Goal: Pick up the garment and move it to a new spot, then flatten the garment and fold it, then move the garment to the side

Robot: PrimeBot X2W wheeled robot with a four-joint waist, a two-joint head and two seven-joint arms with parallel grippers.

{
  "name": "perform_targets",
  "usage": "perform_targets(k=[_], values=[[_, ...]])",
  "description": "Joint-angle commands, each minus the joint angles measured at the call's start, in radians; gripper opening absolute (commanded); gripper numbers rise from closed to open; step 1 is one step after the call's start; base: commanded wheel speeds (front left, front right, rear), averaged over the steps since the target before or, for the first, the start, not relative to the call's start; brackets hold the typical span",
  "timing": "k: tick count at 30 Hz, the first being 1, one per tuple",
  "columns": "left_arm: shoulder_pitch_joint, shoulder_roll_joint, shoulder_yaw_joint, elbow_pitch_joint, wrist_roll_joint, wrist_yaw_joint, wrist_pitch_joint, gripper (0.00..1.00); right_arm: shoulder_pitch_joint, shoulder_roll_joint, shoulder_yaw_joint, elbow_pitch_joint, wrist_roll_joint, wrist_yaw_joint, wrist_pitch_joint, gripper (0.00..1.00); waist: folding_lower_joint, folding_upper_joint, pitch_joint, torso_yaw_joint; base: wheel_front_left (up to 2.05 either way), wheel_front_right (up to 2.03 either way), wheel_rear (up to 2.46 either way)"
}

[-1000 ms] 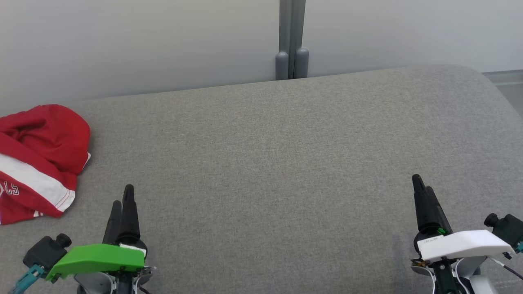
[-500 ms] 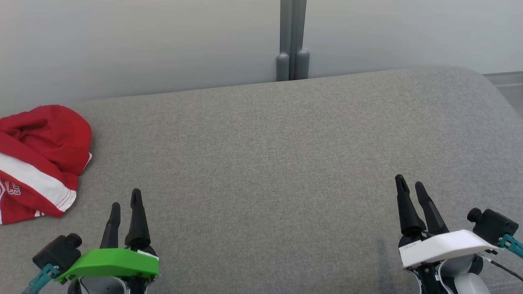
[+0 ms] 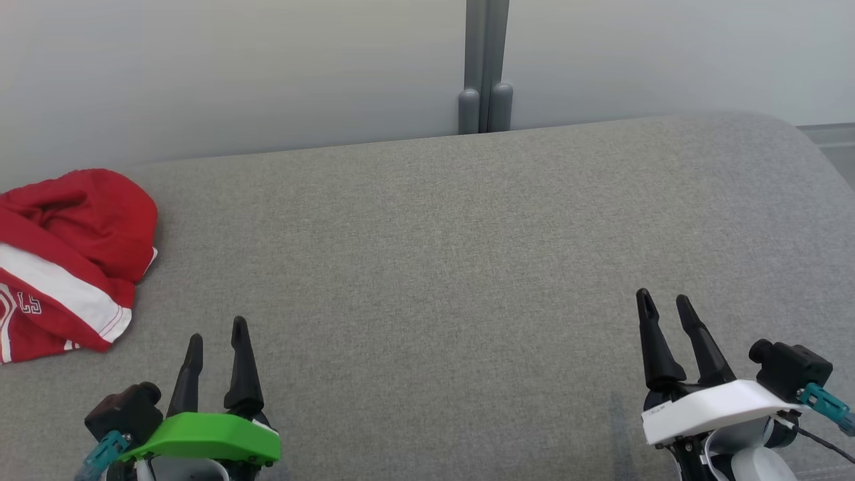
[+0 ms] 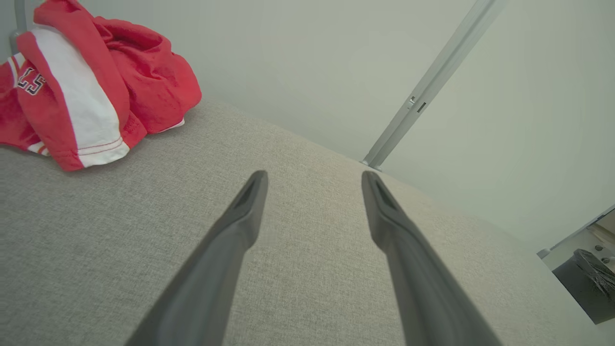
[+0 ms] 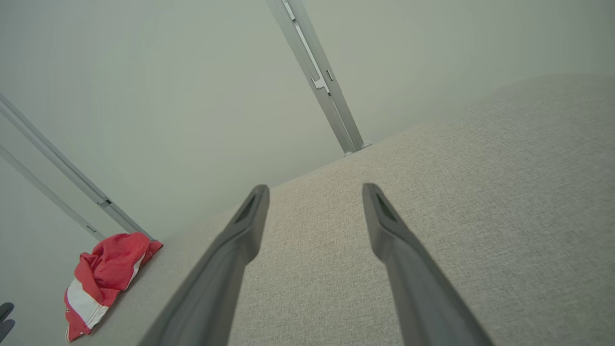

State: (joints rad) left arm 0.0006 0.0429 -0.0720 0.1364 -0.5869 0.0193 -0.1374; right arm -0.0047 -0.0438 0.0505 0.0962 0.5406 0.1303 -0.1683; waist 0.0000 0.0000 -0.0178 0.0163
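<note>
The left gripper [image 3: 216, 331], near left, and the right gripper [image 3: 662, 295], near right, both have their fingers spread wide and hold nothing. The red-and-white garment [image 3: 67, 260] lies crumpled at the far left of the grey cushion [image 3: 434, 254], apart from both.
</note>
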Motion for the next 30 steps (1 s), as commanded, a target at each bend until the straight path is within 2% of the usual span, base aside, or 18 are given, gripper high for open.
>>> perform_targets(k=[1, 17, 30], values=[[0.000, 0.007, -0.006, -0.005, 0.036, 0.007, -0.013, 1.00, -0.013, -0.005, 0.003, -0.007, -0.036, 0.000, -0.011, 1.00, 0.0000, 0.0000, -0.001, 0.002, 0.00, 0.00, 0.00], [0.020, 0.008, -0.013, 0.003, 0.196, 0.015, -0.056, 1.00, -0.008, -0.007, 0.013, 0.005, -0.203, 0.000, -0.042, 1.00, 0.0000, 0.0000, -0.010, 0.011, 0.00, 0.00, 0.00], [0.030, 0.009, -0.043, 0.024, 0.276, 0.019, -0.085, 1.00, 0.002, -0.008, 0.012, 0.017, -0.298, 0.001, -0.065, 1.00, 0.0000, 0.0000, -0.021, 0.011, 0.00, 0.00, 0.00]])
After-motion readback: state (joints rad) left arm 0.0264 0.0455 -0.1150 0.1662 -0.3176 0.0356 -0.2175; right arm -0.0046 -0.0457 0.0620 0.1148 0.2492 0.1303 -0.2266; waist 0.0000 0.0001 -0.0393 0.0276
